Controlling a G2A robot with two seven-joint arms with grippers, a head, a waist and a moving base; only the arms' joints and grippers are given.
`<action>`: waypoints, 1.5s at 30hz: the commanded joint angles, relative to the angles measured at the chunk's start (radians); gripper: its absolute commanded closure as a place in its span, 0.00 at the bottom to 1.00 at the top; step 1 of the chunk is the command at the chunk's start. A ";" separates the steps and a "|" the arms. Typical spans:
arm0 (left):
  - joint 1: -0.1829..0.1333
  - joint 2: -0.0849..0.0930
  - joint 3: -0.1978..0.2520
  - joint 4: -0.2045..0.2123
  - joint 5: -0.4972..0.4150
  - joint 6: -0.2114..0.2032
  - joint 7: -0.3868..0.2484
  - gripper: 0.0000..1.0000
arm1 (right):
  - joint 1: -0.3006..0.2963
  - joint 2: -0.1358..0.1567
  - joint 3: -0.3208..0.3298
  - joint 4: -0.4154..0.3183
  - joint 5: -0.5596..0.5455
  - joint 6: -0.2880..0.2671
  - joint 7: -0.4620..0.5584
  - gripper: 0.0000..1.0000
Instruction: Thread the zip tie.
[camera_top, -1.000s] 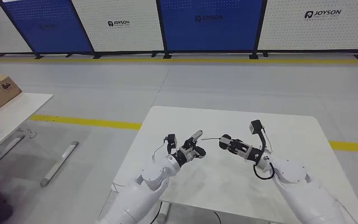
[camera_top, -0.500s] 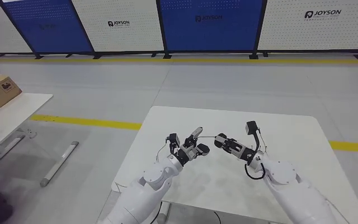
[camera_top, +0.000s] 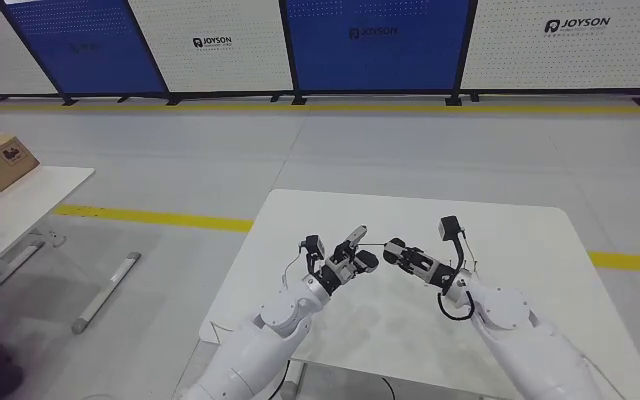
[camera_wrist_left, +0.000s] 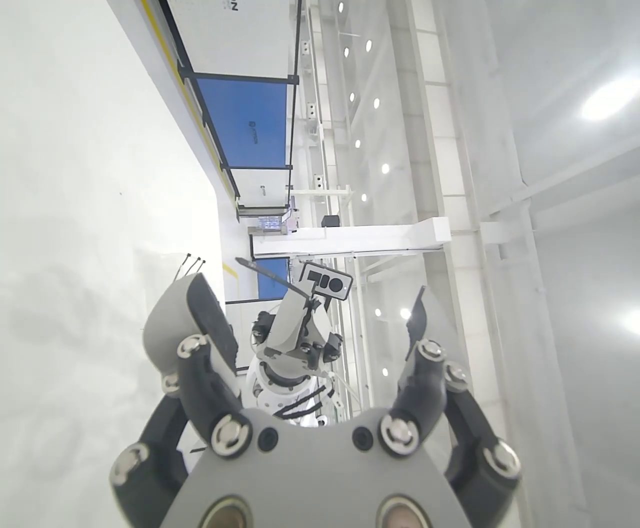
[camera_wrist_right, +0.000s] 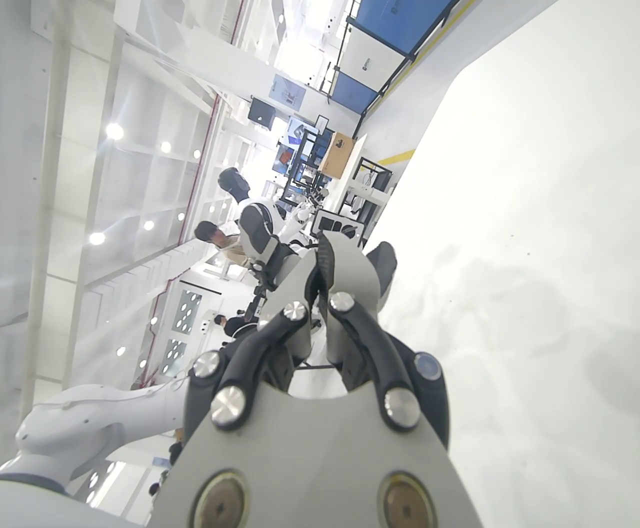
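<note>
Both arms reach forward from the near side and bend inward, so the two grippers face each other tip to tip, close but apart. The left gripper (camera_top: 361, 249) angles up toward the far right, its two fingers (camera_wrist_left: 200, 305) spread wide. The right gripper (camera_top: 392, 249) points left at it, with its fingers (camera_wrist_right: 325, 260) pressed together on the zip tie (camera_top: 376, 245).

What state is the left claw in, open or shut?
Open. In the left wrist view the left gripper has its two fingers wide apart, with nothing clamped between them.
</note>
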 joint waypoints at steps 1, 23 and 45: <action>-0.004 -0.002 0.000 0.005 -0.001 -0.006 0.005 0.98 | 0.000 0.000 0.000 0.000 0.000 0.000 0.000 1.00; -0.021 -0.010 0.007 0.041 0.059 -0.032 0.028 1.00 | 0.000 0.000 0.000 0.000 0.000 0.000 0.000 1.00; 0.006 -0.010 0.002 0.020 0.128 -0.057 0.030 0.66 | 0.000 0.000 0.000 0.000 0.000 0.000 0.000 1.00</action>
